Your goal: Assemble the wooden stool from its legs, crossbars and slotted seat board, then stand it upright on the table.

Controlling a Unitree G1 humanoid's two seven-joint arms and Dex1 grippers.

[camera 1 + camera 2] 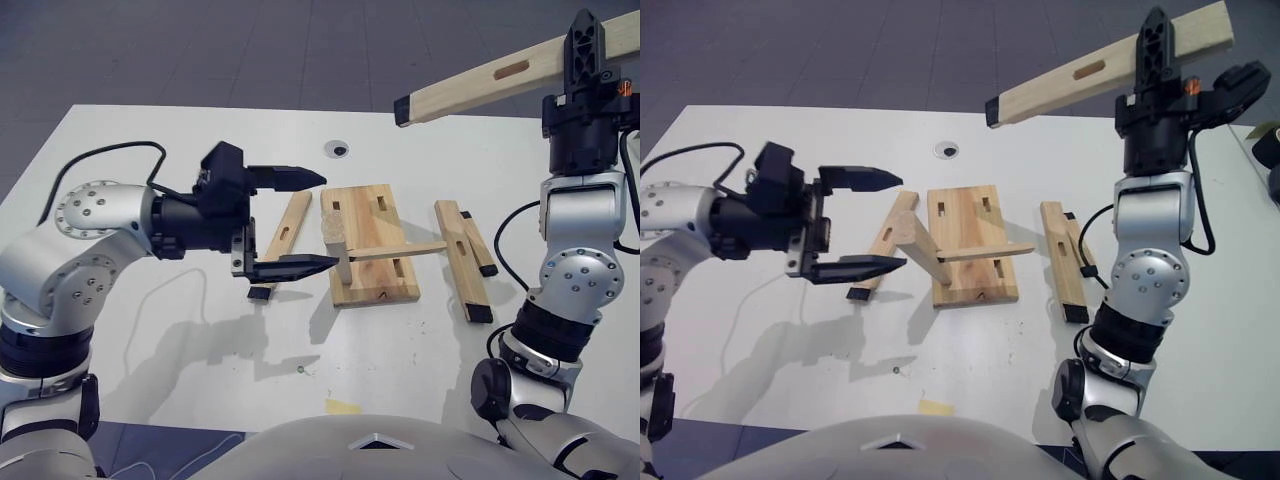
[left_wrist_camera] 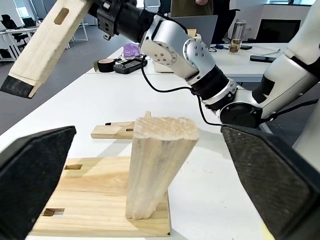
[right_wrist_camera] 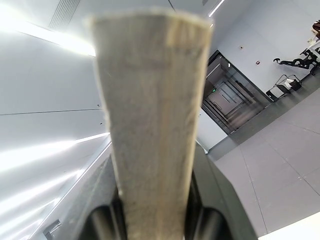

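R claw (image 1: 588, 55) grips leg (image 1: 480, 85) aloft, L claw (image 1: 328, 220) spread

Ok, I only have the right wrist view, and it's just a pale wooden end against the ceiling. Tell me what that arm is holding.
Observer: The right gripper is shut on a pale wooden leg with a black tip and a slot, held high over the far right of the white table, nearly level.
Operator: Give me the seat board.
Observer: The slotted wooden seat board lies flat mid-table. One upright leg stands on it, and a thin crossbar sticks out from that leg toward the right.
Operator: Now the left arm.
Observer: The left gripper is open, hovering just left of the board by a loose leg lying flat.
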